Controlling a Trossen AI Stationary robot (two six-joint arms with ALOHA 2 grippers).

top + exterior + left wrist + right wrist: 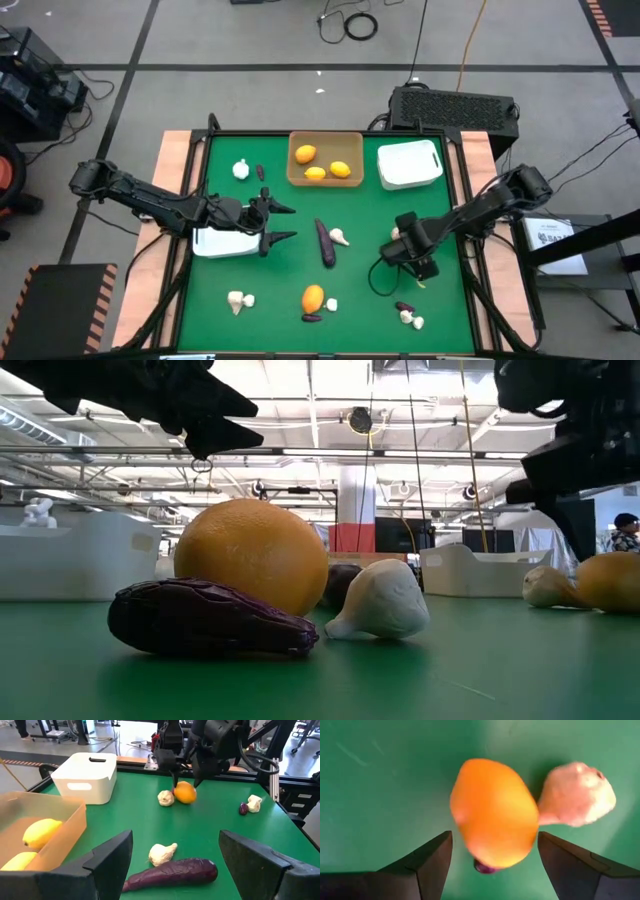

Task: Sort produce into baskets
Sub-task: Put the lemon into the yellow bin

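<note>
Your right gripper (490,852) hangs wide open, holding nothing, straddling an orange (494,812) beside a garlic bulb (576,794) on the mat, while your left gripper (280,223), equally spread and empty, waits by the white basket (222,243).

The high view looked straight down on the table (280,300). The low view sat at tabletop level, close behind an orange (250,555). Both wrist views shared another orange (495,812).
</note>
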